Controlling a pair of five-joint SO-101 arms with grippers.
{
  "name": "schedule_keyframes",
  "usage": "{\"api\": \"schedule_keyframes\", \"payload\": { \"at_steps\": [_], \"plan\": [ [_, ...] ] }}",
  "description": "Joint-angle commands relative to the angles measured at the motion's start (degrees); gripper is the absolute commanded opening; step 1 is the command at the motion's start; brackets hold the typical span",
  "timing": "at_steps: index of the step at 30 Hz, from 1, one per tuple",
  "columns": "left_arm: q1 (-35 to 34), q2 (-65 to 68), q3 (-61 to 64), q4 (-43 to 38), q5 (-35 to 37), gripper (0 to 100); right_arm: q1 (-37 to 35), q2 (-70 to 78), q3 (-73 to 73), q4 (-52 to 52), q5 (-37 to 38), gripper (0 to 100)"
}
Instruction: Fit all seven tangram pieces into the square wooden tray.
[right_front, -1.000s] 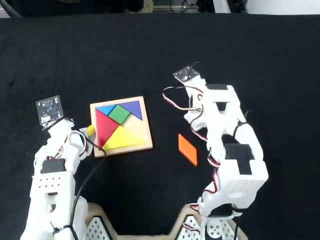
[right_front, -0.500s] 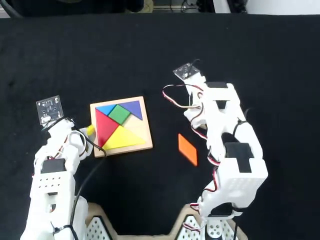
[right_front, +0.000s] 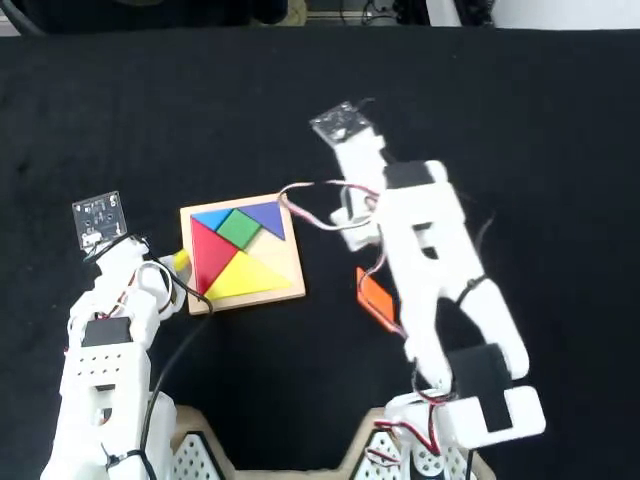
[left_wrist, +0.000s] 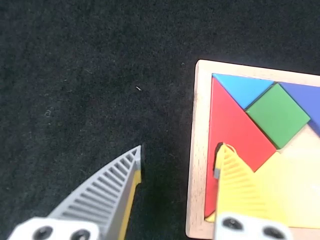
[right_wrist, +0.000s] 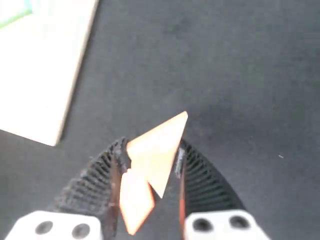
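The square wooden tray (right_front: 294, 245) lies left of centre. It holds red, yellow, green, light blue and dark blue pieces, with a pale patch on its right side. An orange parallelogram (right_front: 373, 296) lies on the black cloth to the tray's right, partly under the right arm (right_front: 415, 230). In the right wrist view my right gripper (right_wrist: 151, 147) is closed on a small triangular piece, and the orange parallelogram (right_wrist: 160, 150) shows between its fingers. My left gripper (left_wrist: 180, 150) is open at the tray's left edge (left_wrist: 194, 150): one finger is over the red piece (left_wrist: 230, 130), the other over the cloth.
Black cloth covers the whole table, with bare room behind the tray and to the far right. The two arm bases stand at the front edge. A cable loops from the right arm (right_front: 310, 205) close to the tray's back right corner.
The right arm has swung left and stretched out over the orange parallelogram, now covering part of it. The piece itself has not shifted. The left arm and tray stay as they were.
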Motion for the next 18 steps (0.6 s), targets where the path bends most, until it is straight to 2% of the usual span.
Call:
{"api": "schedule_keyframes", "payload": {
  "at_steps": [1,6,13,18],
  "plan": [
    [0.4,-1.0,-0.2,-1.1,-0.1,25,-4.9,-2.6,0.1,0.7,-5.0,4.7],
    [0.0,-1.0,-0.2,-0.9,0.0,24,-10.4,-3.0,-0.1,0.3,-8.4,4.7],
    [-6.5,-1.0,-0.3,-0.5,3.8,24,-12.2,0.0,-1.1,-3.2,-17.0,4.7],
    [-10.5,-1.0,-1.0,4.4,3.6,24,-16.8,5.6,-1.5,-8.4,-22.2,4.7]
  ]
}}
